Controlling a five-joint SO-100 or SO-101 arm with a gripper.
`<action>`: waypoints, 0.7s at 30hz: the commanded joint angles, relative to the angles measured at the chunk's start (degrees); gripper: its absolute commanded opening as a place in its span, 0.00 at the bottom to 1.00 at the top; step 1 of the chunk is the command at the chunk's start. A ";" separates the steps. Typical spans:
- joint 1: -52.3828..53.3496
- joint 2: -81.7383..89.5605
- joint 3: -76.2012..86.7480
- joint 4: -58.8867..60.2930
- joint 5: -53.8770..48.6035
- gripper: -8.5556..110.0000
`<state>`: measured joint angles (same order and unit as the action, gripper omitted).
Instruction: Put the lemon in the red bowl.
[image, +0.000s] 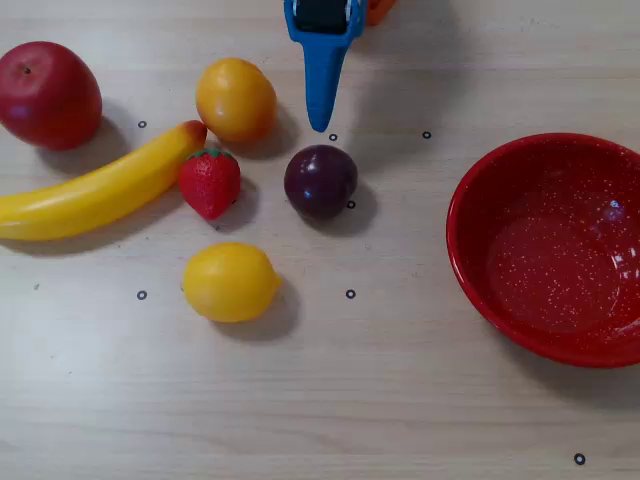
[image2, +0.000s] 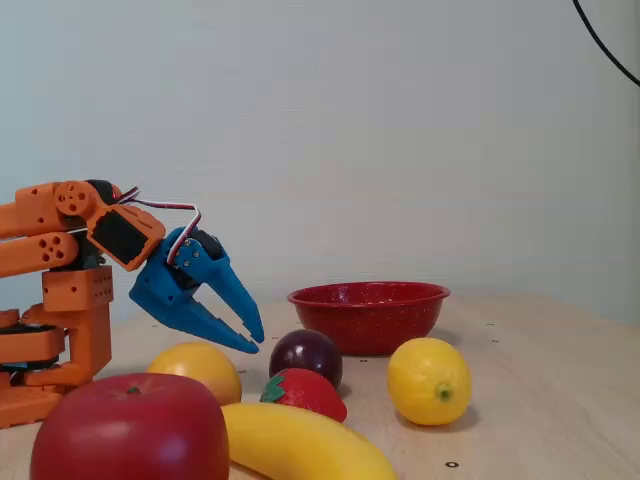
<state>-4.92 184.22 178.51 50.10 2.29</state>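
The blue two-finger gripper (image2: 250, 335) hangs slightly parted and empty above the wooden table (image: 400, 400), near a dark purple plum (image: 320, 180). The bright yellow oval plastic lemon (image: 230, 282) lies on the table, well apart from the empty glossy red speckled bowl (image: 480, 290).

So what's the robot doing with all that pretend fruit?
Nothing is picked up yet. The orange arm's blue gripper hangs open and empty above the table, near the plum and the orange fruit. The lemon lies on the table, apart from the fingers. The red bowl sits empty.
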 joint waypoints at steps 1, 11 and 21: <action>-0.70 0.79 0.18 0.44 -0.26 0.07; -0.53 0.79 0.18 0.44 0.00 0.07; -3.69 -5.80 -2.55 -0.53 2.72 0.07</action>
<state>-6.50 180.53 177.98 50.10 2.64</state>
